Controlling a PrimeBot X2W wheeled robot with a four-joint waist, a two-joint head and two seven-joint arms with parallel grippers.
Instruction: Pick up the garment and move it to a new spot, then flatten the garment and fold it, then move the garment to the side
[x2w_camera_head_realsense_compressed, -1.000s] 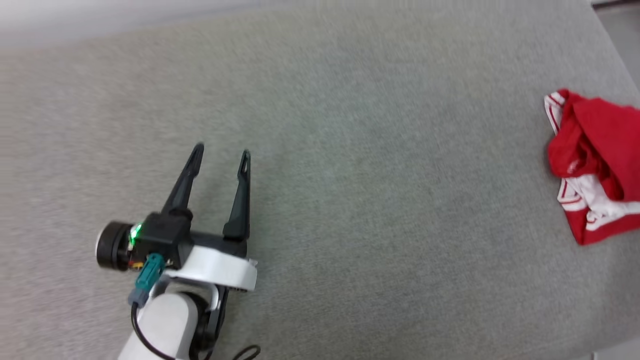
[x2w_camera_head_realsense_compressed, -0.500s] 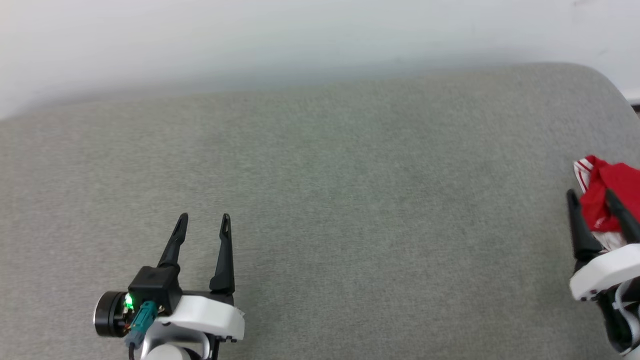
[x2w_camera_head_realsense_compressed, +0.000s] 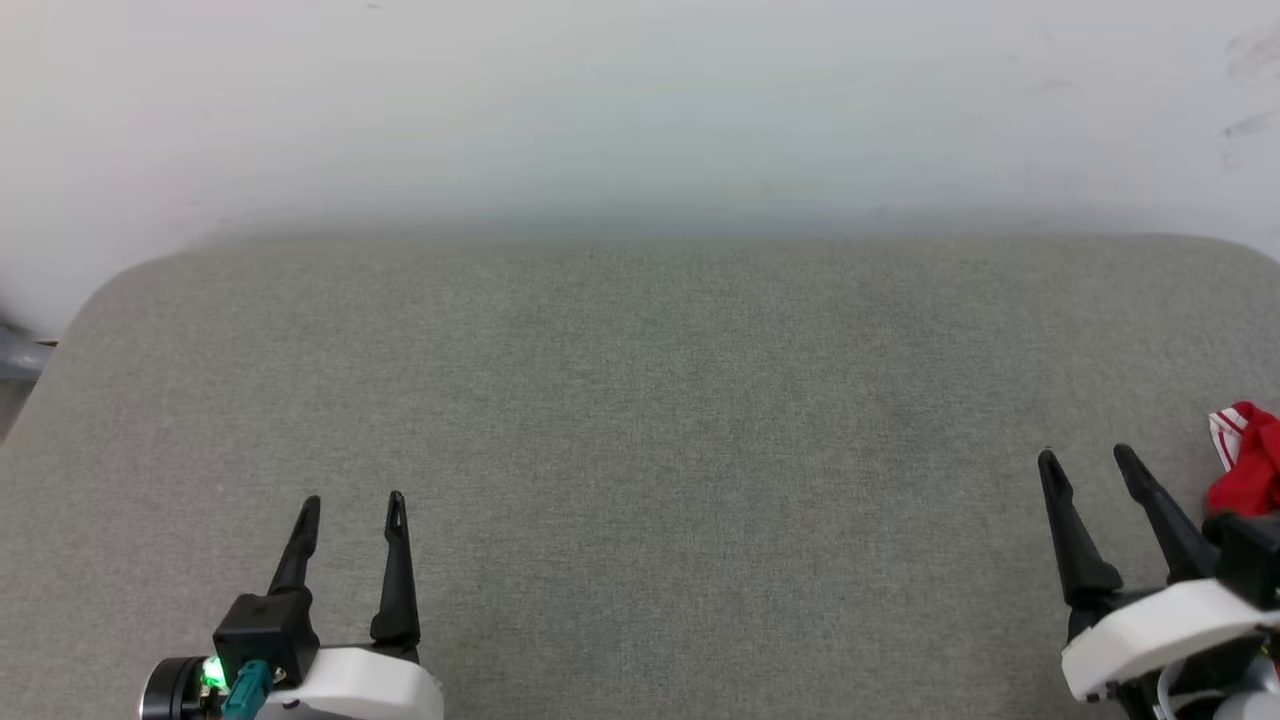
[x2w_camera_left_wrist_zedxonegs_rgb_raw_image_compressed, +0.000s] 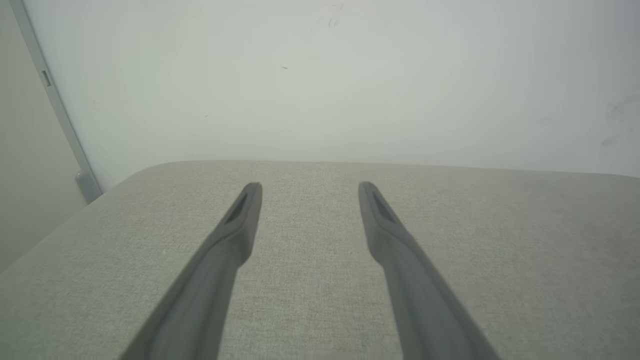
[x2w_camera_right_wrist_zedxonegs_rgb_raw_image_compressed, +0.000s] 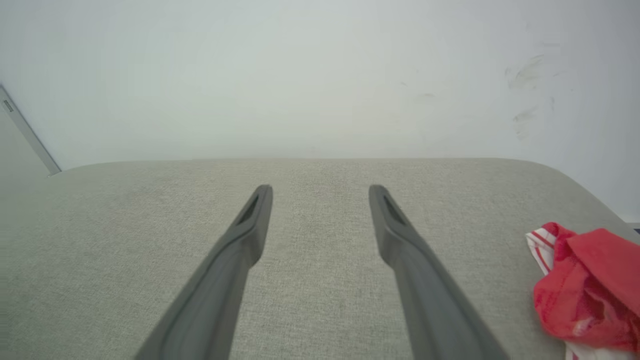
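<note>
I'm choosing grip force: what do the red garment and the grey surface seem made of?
The garment: soft matte cloth, maybe knit; it lies crumpled in limp folds, with striped trim. The grey surface: matte woven upholstery, likely padded; fine weave shows and its corners are rounded.

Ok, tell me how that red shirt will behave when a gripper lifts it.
The garment lies crumpled in soft folds, so it will likely sag and drape rather than hold shape. It looks like thin cloth, so probably light. On the woven grey surface it may bunch up rather than slide if pushed.
</note>
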